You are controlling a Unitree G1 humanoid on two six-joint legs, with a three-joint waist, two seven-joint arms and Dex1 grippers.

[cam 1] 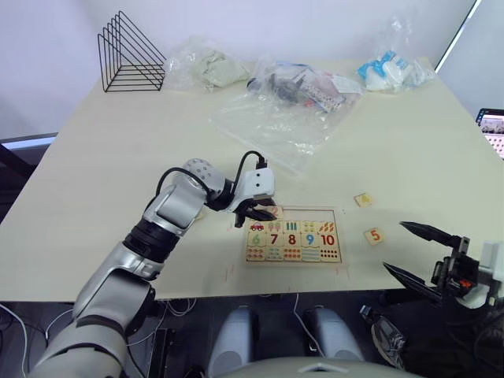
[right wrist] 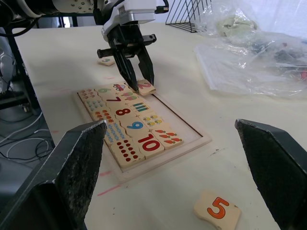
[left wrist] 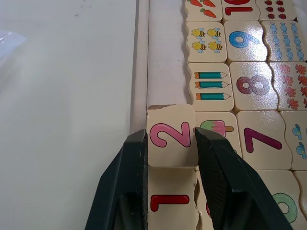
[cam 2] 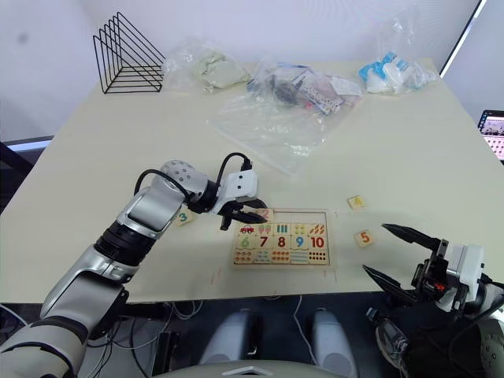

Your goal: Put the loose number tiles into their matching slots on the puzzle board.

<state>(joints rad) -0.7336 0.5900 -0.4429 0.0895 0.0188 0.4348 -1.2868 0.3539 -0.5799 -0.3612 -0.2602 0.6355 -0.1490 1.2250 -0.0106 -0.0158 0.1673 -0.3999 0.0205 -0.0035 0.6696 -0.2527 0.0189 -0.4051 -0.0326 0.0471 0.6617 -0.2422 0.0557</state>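
The puzzle board [cam 1: 315,214] lies near the table's front edge, and its far row of slots [left wrist: 165,57] is mostly bare. My left gripper [left wrist: 170,143] is shut on the pink "2" tile [left wrist: 171,134], holding it tilted over the board's left end. The red "1" tile [left wrist: 170,201] sits in the row beside it. Three tiles are loose on the table: "3" [cam 2: 183,217] left of the board, and "4" [cam 1: 363,200] and "5" [cam 1: 374,235] to its right. My right gripper [cam 1: 394,246] hangs open at the table's front right, close to the "5".
Clear plastic bags [cam 1: 276,118] with small items lie across the back of the table. A black wire rack [cam 1: 130,55] stands at the back left. A screen [cam 1: 492,126] shows at the right edge.
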